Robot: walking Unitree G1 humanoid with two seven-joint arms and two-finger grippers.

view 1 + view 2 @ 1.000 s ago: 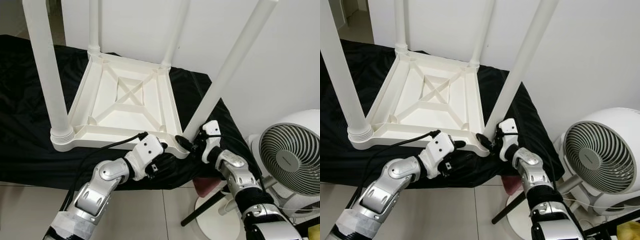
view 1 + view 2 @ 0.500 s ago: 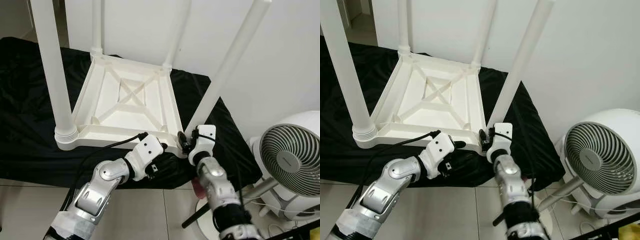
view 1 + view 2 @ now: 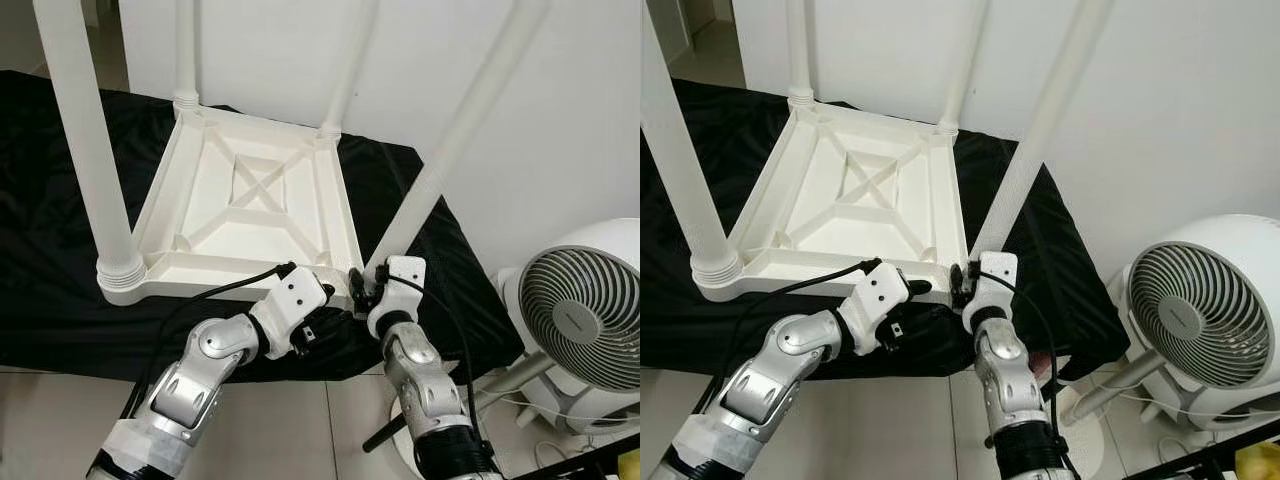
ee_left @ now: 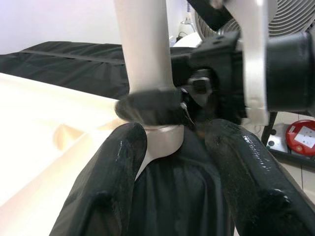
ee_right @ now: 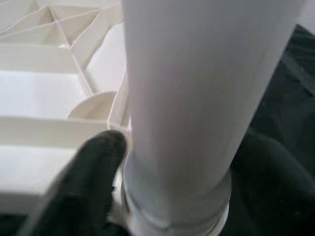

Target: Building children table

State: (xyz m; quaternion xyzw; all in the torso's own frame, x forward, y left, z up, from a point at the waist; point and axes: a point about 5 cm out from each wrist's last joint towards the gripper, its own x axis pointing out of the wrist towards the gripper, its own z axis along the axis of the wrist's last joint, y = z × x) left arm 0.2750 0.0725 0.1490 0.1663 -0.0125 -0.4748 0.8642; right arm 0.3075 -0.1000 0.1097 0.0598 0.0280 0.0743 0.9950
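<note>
White plastic children's table (image 3: 250,205) lies upside down on a black cloth (image 3: 45,180) over a low surface by the white wall (image 3: 560,110), underside ribs w/ an X brace facing up; three legs stand up from its corners: near-left leg (image 3: 88,150), far-left leg (image 3: 186,55), far-right leg (image 3: 350,65); the fourth, near-right leg (image 3: 460,130), leans out to the right, its base at the near-right corner socket; right gripper (image 3: 362,291) is at that base, jaws closed around the leg just above its collar, one black finger (image 5: 96,162) showing on each side of the tube in the right wrist view, pressed against it; left gripper (image 3: 325,318) sits just beside it, low at the table's near edge, under the same corner; left wrist view has its two black fingers (image 4: 115,177) apart w/ the leg's base between them, jaws partly open, not gripping; can't tell if the pads touch the collar; a black cable runs along the left arm to its wrist; to the right, on the tiled floor (image 3: 60,420), a white fan (image 3: 585,315) on a stand, well apart from the table; a small red-and-white item (image 4: 301,137) on the floor shows in the left wrist view, too blurred to identify
</note>
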